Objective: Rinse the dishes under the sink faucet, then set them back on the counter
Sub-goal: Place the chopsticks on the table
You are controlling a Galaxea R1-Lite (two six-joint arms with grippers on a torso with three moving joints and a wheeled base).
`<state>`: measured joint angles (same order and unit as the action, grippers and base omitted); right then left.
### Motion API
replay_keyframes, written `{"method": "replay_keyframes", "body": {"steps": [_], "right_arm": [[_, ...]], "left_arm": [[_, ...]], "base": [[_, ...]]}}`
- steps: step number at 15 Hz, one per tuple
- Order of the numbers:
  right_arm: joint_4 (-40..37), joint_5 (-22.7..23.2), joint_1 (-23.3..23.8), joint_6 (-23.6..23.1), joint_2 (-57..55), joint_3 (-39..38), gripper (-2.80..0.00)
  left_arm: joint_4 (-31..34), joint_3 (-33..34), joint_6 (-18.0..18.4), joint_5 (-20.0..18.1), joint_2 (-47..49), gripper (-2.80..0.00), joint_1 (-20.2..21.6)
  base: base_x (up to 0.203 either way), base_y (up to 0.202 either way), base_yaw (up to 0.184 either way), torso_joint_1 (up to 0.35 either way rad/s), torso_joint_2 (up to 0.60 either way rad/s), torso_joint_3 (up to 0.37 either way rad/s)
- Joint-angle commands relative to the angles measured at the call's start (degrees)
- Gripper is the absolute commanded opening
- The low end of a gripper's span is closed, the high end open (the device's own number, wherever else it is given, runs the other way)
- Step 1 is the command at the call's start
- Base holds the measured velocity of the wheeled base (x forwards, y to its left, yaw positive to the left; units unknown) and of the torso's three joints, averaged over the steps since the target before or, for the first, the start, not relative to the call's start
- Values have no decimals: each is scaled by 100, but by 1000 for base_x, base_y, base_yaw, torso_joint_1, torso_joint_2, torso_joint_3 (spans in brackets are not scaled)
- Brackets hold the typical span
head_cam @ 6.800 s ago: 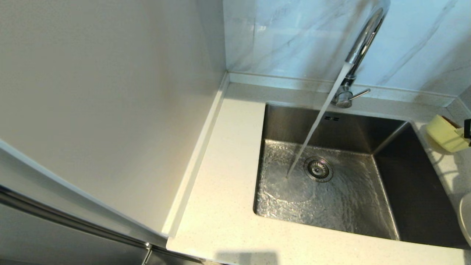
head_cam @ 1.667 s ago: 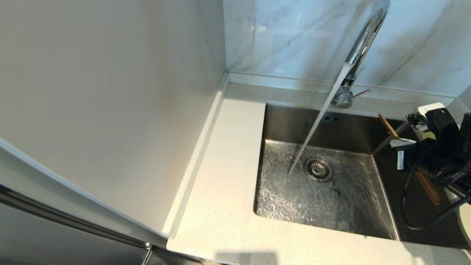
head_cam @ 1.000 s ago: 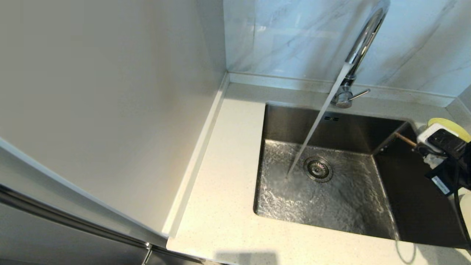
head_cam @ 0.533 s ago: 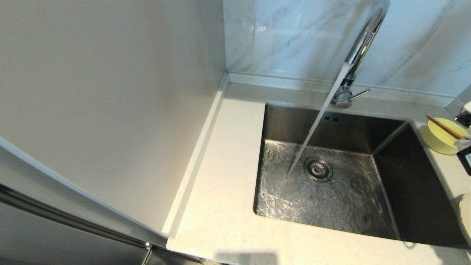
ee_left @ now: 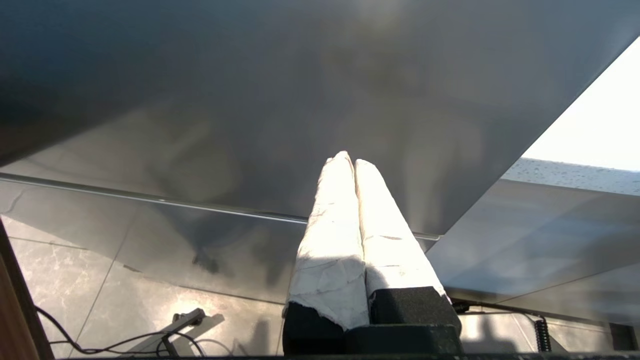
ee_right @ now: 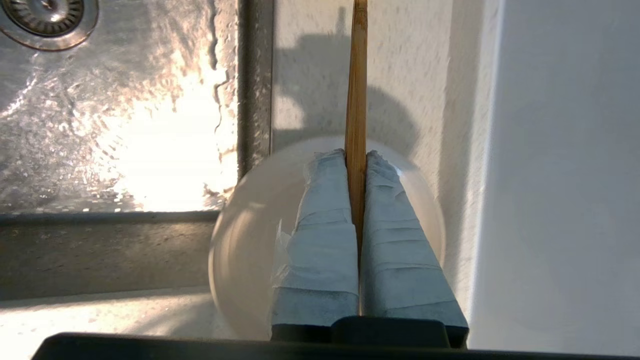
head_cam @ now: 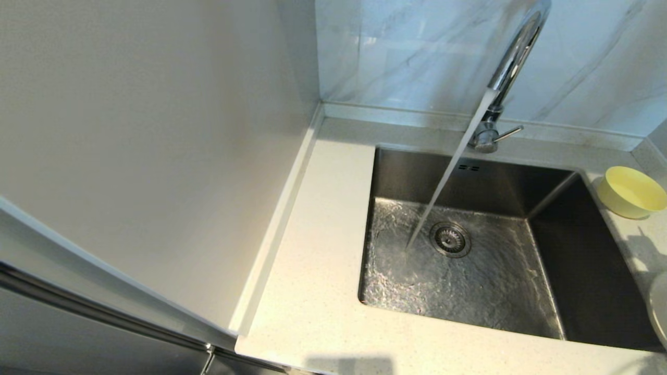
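My right gripper [ee_right: 356, 154] is shut on the brown chopsticks [ee_right: 357, 90], which stick out past its fingertips. It hovers over the white plate [ee_right: 250, 240] on the speckled counter [ee_right: 400, 75] right of the sink [ee_right: 125, 125]. In the head view neither gripper shows. There the pale-yellow bowl [head_cam: 631, 191] stands upright on the counter [head_cam: 318, 219] at the sink's [head_cam: 589, 271] far right corner. Only the plate's rim [head_cam: 659, 315] shows at the right edge. The chrome faucet [head_cam: 513, 57] pours a stream into the basin near the drain strainer [head_cam: 450, 239]. My left gripper [ee_left: 348, 159] is shut on nothing, parked low.
A pale wall panel [head_cam: 156, 156] closes off the counter on the left. The veined marble backsplash [head_cam: 417, 52] rises behind the faucet. The faucet's lever [head_cam: 508, 134] points right. A white wall [ee_right: 565, 175] stands close beside the plate. Grey cabinet fronts [ee_left: 250, 100] face the left gripper.
The right arm, holding the chopsticks over the sink's right side, drew back to the right and left the head view. The bowl now stands uncovered.
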<state>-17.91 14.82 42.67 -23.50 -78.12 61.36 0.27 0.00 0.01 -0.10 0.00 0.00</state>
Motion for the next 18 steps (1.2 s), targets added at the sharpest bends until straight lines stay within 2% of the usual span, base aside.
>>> {"method": "replay_keyframes", "body": {"steps": [1, 3, 4, 7, 9, 10, 12, 18], "right_arm": [[-13, 315, 386, -4, -262, -56, -280], [267, 521, 631, -6, -512, -195, -280], [738, 631, 743, -19, -624, -358, -280], [2716, 1158, 1198, -412, -1049, -1163, -280], [4225, 1884, 1653, -646, -1457, -1798, -280], [4684, 2086, 1869, -752, -1631, -2086, -280], [4884, 2226, 2094, -874, -1736, -2350, -280], [4876, 2213, 2088, -888, -961, -3160, -280]], "left_arm": [[0, 0, -1, 1, 0, -280, 0], [0, 0, -1, 1, 0, -280, 0], [0, 0, -1, 1, 0, -280, 0], [0, 0, -1, 1, 0, -280, 0], [0, 0, -1, 1, 0, -280, 0], [0, 0, -1, 1, 0, -280, 0], [0, 0, -1, 1, 0, -280, 0], [0, 0, -1, 1, 0, -280, 0]], "base": [[0, 0, 0, 0, 0, 0], [0, 0, 0, 0, 0, 0], [0, 0, 0, 0, 0, 0], [0, 0, 0, 0, 0, 0], [0, 0, 0, 0, 0, 0], [0, 0, 0, 0, 0, 0], [0, 0, 0, 0, 0, 0], [0, 0, 0, 0, 0, 0]]}}
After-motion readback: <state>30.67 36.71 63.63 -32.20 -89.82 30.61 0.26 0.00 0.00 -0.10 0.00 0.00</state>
